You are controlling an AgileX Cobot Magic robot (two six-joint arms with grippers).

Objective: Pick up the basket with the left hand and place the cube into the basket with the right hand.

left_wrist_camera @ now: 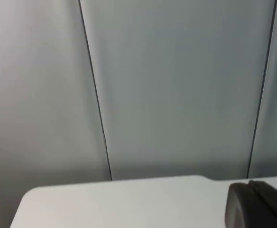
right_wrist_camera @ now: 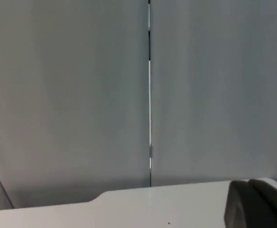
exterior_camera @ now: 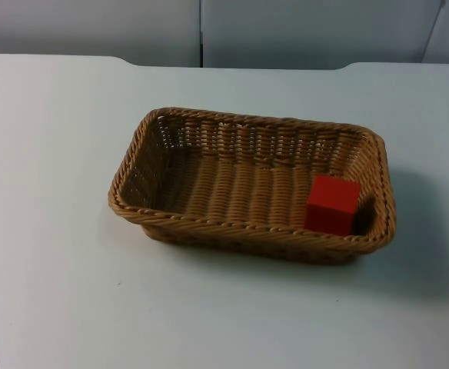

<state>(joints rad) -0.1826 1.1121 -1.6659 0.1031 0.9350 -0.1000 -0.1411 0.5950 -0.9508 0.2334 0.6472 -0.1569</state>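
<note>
The left gripper (left_wrist_camera: 259, 206) is waiting raised over the tabletop (exterior_camera: 55, 269) and is facing the grey partition wall (left_wrist_camera: 176, 85) beyond the far edge; I cannot tell whether it is released or clenched, and it is holding nothing that can be seen. The right gripper (right_wrist_camera: 259, 204) is waiting in the same way and is facing the same wall, and its state I also cannot tell. The basket (exterior_camera: 247, 224) is resting on the tabletop, well apart from both grippers and touched by neither. The cube (exterior_camera: 332, 205) is sitting inside the basket, at the end on the right gripper's side, close to the end wall. I am judging that the placing is done, and that nothing is lifting the basket now
</note>
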